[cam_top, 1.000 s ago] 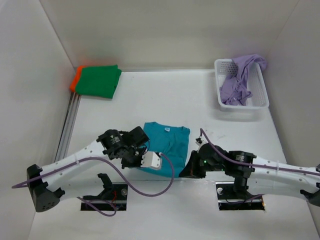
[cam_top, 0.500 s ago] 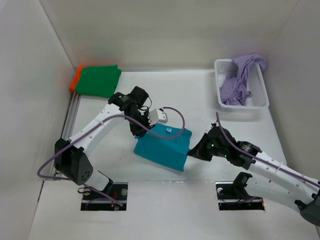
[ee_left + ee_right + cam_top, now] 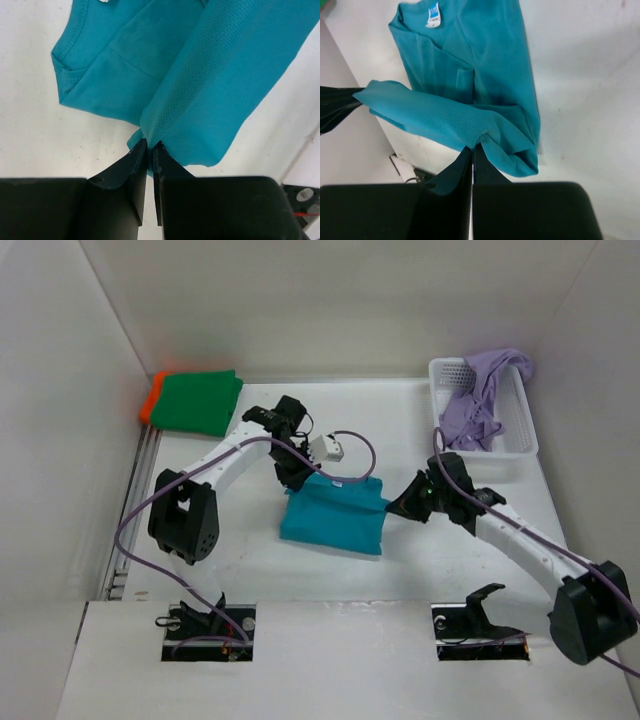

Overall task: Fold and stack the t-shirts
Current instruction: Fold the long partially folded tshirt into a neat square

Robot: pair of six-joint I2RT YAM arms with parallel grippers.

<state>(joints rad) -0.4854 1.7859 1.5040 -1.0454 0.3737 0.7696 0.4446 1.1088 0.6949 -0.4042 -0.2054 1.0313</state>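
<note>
Left gripper [image 3: 298,478] is pinched nearly shut on one corner of the teal t-shirt [image 3: 335,525]. Right gripper [image 3: 397,508] is clamped tight on the opposite corner of the same edge. Both wrist views show cloth nipped right at the fingertips, jaws w/ barely a gap.

Key relation: the held edge is strung btwn the two grippers. From the left gripper it runs off to that gripper's right, and from the right gripper off to its left, so the edge's long axis goes gripper to gripper. The doubled-over layer hangs from that edge. The rest of the shirt lies flat on the surface [image 3: 450,570] below and ahead of both sets of fingertips. The collar label [image 3: 434,15] shows well ahead of the right gripper.

Judged: mid-fold, w/ the lifted edge over the lower layer and not yet laid down. Lowering should go evenly, both arms together, or the edge skews.

For stacking, the green t-shirt [image 3: 200,400] sits on the orange t-shirt [image 3: 153,398], beyond the left gripper and off to its left, so the left arm is nearer. The lavender t-shirt [image 3: 480,400] is bunched in the basket [image 3: 478,453], beyond the right gripper and to its right, unfolded.
</note>
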